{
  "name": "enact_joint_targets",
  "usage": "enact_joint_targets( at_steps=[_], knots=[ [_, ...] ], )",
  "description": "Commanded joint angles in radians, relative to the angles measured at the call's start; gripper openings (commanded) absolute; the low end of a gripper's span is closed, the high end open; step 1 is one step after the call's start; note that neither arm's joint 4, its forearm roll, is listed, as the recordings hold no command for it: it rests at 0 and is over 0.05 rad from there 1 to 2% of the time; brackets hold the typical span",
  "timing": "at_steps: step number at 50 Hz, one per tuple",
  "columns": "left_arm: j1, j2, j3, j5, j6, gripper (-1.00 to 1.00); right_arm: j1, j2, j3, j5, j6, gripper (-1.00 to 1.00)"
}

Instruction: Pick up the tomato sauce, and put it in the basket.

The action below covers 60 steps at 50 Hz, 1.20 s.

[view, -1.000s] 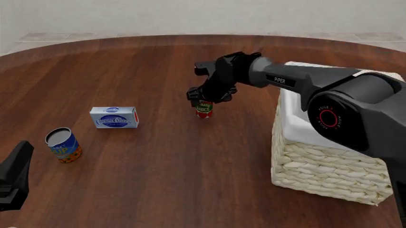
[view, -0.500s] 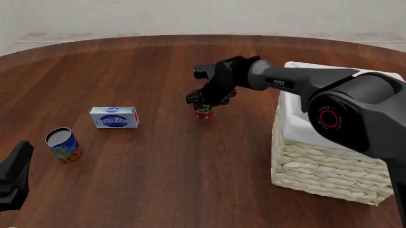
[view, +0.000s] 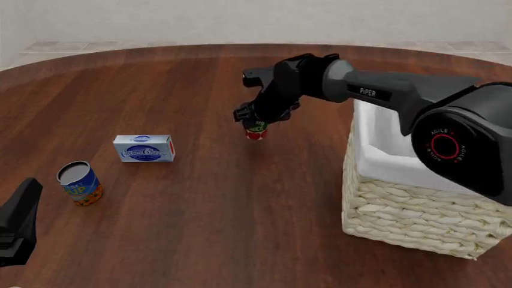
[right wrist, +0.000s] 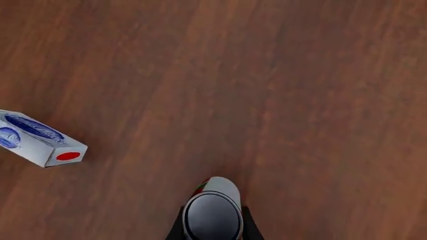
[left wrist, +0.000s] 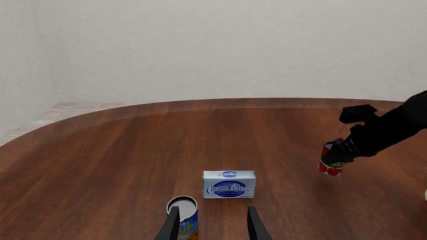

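Observation:
The tomato sauce (view: 256, 133), a slim red can with a green band, hangs slightly tilted just above the table's middle, with my right gripper (view: 254, 123) shut on its upper part. The right wrist view looks down on its grey metal top (right wrist: 212, 215), a finger pressed to each side. The left wrist view shows the can (left wrist: 331, 163) far off in that dark gripper. The cream wicker basket (view: 400, 204) with white lining stands to the right of the can. My left gripper (view: 16, 222) rests low at the near left, its fingers (left wrist: 172, 225) open and empty.
A blue-and-white box (view: 144, 148) lies left of the can on the brown table (view: 224, 198). A wider blue-and-orange can (view: 79, 183) stands nearer the left gripper, just beyond its fingers in the left wrist view (left wrist: 183, 217).
The right gripper has risen a little and drifted away from me with the tomato sauce, which has left the table. The left arm has not moved.

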Motion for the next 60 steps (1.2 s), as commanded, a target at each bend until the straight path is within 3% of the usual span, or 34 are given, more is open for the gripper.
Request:
enact_joint_targets(
  at_steps=[1,15,60],
  knots=[
    [0.000,0.000,0.000,0.000,0.000,1.00,-0.001,-0.063,0.014,0.028,-0.007,-1.00],
    [0.000,0.000,0.000,0.000,0.000,1.00,-0.007,-0.132,0.015,0.076,-0.039,-1.00],
    [0.000,0.000,0.000,0.000,0.000,1.00,0.004,-0.404,0.085,0.159,-0.023,-1.00]
  ],
)
